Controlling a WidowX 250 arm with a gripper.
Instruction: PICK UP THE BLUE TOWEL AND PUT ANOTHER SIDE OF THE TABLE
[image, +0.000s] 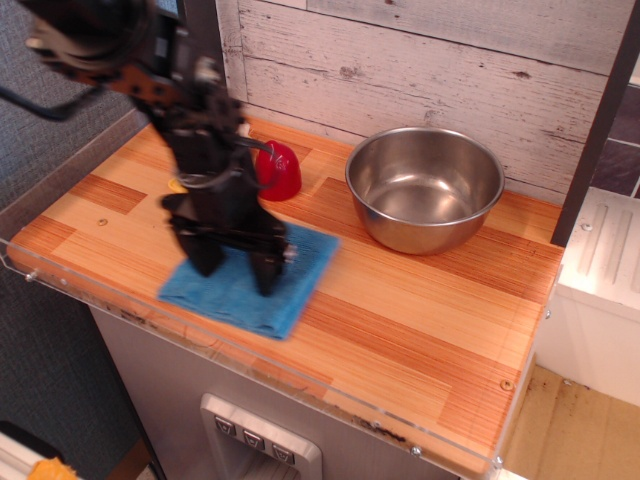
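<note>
The blue towel (305, 262) lies flat on the wooden table (420, 330), near the front edge and left of the middle. My black gripper (238, 272) stands upright over it, pointing straight down. Its two fingers are spread apart, and both fingertips (268, 282) rest on the cloth. I cannot see any fold of cloth pinched between them. The arm hides the back left part of the towel.
A steel bowl (425, 187) stands at the back right. A red cup-like object (282, 170) stands behind the towel. A sliver of a yellow brush (177, 185) shows behind the arm. Clear acrylic guards (60, 190) line the right and front edges.
</note>
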